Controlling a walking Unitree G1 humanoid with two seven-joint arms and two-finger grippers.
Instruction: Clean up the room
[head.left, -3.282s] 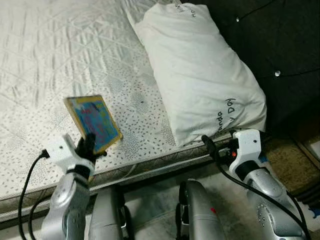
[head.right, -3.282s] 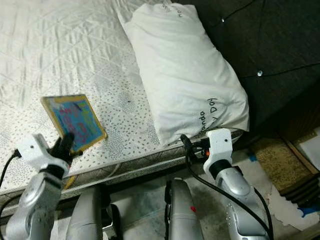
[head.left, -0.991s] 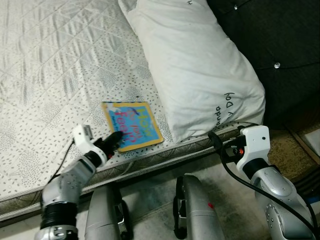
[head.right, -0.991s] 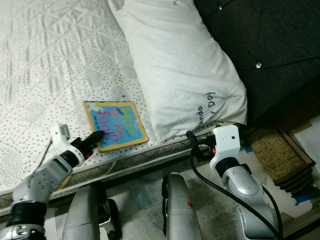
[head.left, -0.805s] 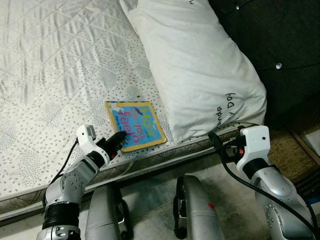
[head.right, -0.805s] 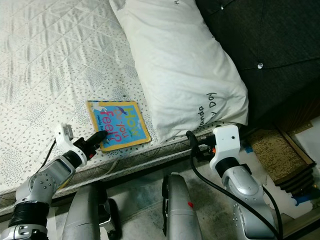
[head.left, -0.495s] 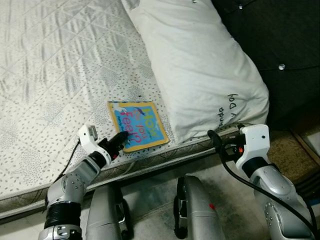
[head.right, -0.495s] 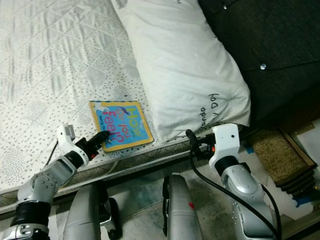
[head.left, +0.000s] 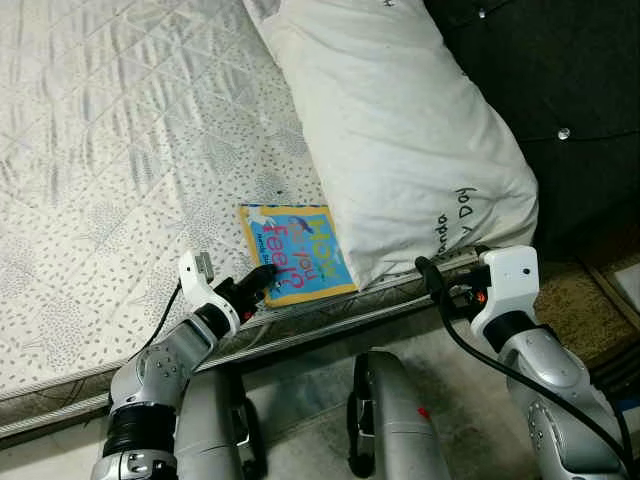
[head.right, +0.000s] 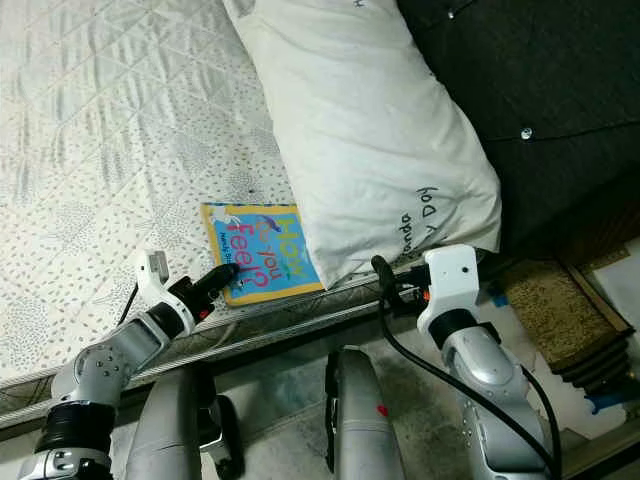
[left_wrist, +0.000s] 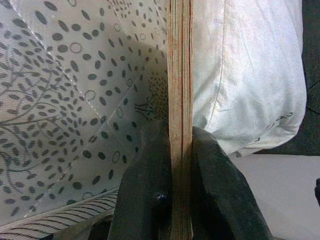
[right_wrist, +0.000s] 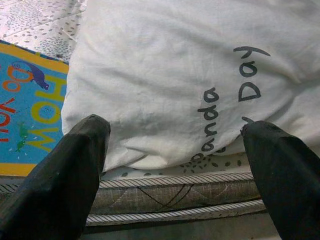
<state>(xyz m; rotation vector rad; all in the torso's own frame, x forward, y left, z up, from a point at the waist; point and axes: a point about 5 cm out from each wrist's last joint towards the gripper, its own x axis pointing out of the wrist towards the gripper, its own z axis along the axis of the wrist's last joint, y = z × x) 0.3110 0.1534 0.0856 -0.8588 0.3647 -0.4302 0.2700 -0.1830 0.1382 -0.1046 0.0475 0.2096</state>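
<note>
- The thin square picture book with a blue cover and yellow border (head.left: 297, 254) lies flat on the white quilted mattress (head.left: 110, 150), near its near edge, its right side touching or slightly under the big white fabric pillow with black lettering (head.left: 400, 140).
- The left hand (head.left: 262, 279) pinches the book's left edge, by its near corner; the left wrist view shows a finger (left_wrist: 150, 185) pressed on each face of the board.
- The right hand (right_wrist: 175, 165) hangs spread wide, just off the mattress's near edge, facing the pillow's lettered end.
- Judgement: the book looks about set down. To finish well, let it lie fully on the mattress before parting the fingers.
- Draw the hand straight back along the book's plane, so the lower finger does not drag it off the edge.
</note>
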